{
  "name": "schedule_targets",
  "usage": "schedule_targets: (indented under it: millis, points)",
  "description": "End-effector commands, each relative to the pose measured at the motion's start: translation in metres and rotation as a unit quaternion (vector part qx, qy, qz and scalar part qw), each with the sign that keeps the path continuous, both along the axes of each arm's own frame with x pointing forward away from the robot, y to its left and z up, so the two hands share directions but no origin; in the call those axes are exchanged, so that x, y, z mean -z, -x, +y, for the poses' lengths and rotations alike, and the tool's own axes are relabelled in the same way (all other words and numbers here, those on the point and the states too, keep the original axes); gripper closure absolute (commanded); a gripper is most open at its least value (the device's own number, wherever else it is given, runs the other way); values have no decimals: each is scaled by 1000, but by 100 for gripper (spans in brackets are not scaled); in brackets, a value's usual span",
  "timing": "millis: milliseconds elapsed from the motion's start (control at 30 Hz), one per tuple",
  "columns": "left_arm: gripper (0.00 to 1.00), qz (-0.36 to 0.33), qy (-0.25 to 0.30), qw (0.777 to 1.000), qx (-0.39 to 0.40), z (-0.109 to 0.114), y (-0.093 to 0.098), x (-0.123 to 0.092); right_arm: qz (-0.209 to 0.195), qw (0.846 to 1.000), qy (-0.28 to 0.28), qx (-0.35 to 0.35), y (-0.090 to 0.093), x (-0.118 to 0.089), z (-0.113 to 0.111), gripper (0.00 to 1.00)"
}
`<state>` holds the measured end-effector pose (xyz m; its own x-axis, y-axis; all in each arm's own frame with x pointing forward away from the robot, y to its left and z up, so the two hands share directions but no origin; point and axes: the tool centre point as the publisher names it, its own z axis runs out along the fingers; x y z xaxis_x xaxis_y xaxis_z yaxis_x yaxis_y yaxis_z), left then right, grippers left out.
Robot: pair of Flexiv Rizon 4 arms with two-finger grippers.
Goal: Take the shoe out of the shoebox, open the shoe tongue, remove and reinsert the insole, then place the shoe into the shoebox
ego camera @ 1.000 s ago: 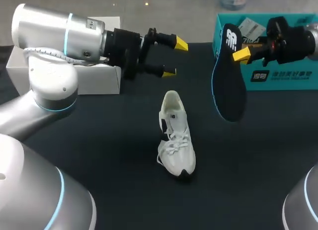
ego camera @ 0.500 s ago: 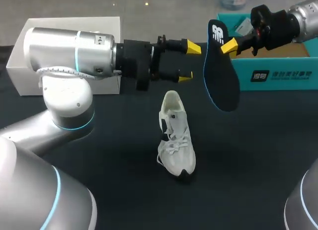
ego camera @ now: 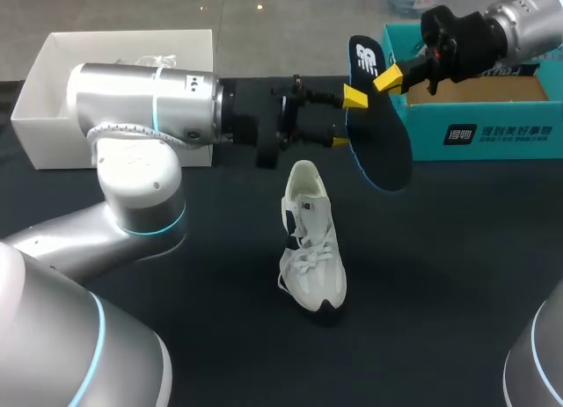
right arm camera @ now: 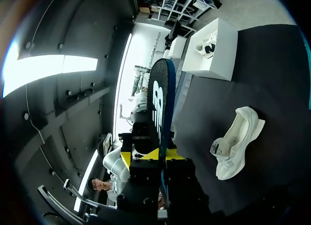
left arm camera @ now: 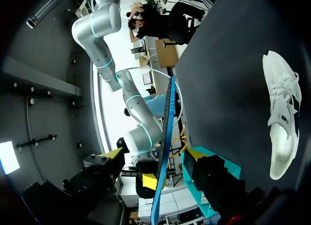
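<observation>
Insole hangs in the air over the back of the surface, dark with a blue edge, heel end up. Your right pincer is clamped on that heel end, a yellow tip on each face, and the right wrist view shows the same. Your left pincer comes in level from the left with its fingers spread. In the left wrist view the insole runs edge-on between them, and neither tip visibly touches it.

The shoe is white and stands on its sole on the surface, in front of the insole and apart from both pincers, toe toward the near edge. The teal shoebox sits open at back right, behind the right pincer. A white box sits at back left behind your left arm, with a second shoe in it.
</observation>
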<state>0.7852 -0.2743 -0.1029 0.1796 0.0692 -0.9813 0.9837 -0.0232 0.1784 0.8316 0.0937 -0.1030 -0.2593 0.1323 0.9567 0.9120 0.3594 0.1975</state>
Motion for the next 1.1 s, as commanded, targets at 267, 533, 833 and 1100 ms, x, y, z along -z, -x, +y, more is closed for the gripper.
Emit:
schedule_targets:
  millis: [267, 533, 833, 1100]
  points:
    - [100, -5, 1, 1000, -16, -16, -5, 9, -1, 1000, -3, 9, -5, 0, 3, 100]
    - [100, -5, 0, 1000, -19, -13, -8, 10, -2, 1000, -4, 13, -5, 0, 1, 100]
    - [100, 20, 0, 999, -35, -5, -16, 12, -23, 995, -38, 94, 5, -2, -11, 0]
    - [100, 43, 6, 998, -53, 9, -31, 11, -56, 980, -61, 183, 41, -14, -35, 0]
